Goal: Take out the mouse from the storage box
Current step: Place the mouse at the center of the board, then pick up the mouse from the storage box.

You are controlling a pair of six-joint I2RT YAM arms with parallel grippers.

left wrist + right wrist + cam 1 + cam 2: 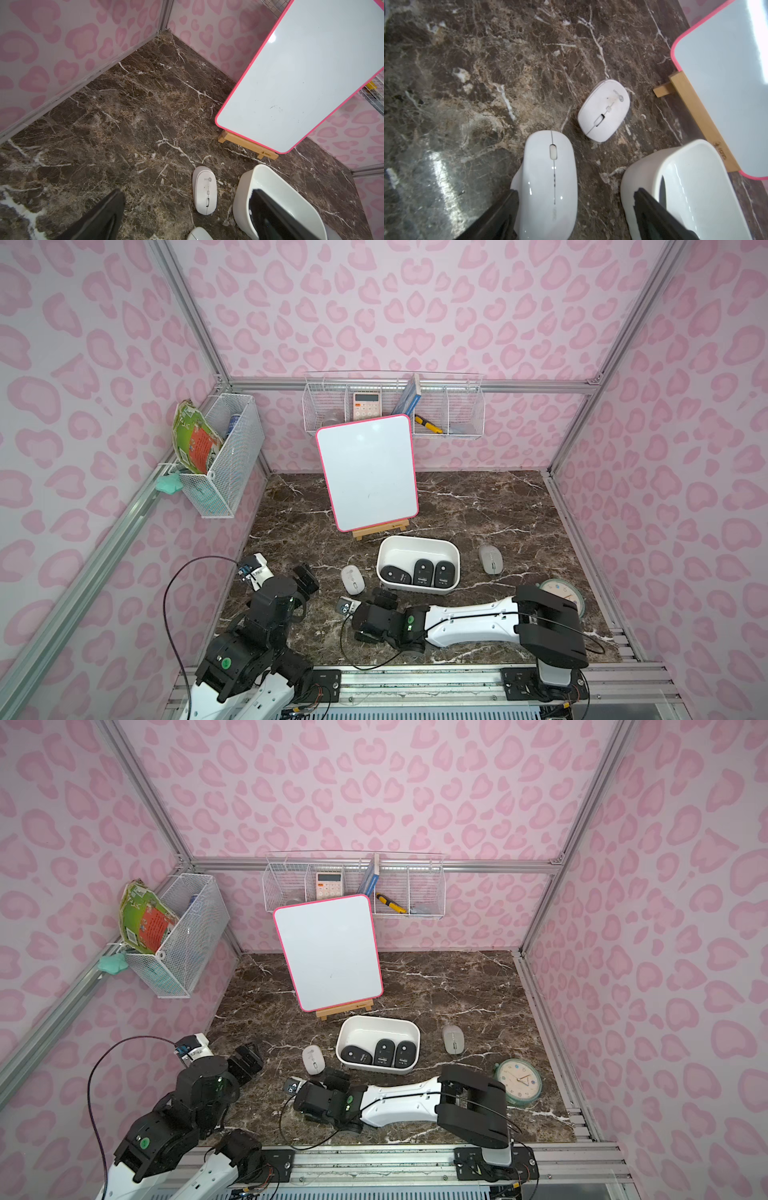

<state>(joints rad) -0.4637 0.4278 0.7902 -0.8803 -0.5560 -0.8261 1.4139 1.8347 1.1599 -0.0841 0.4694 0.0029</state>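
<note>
In both top views, three black mice (423, 572) lie in the storage box (415, 543). Left wrist: left jaws spread above the counter (124, 124). Right wrist: right jaws spread astride a white mouse (548, 176) outside, one jaw beside the box; rising askew could nudge either.

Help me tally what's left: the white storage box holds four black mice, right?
Not four. The storage box holds three black mice, lying side by side along its near wall, as both top views show.
</note>
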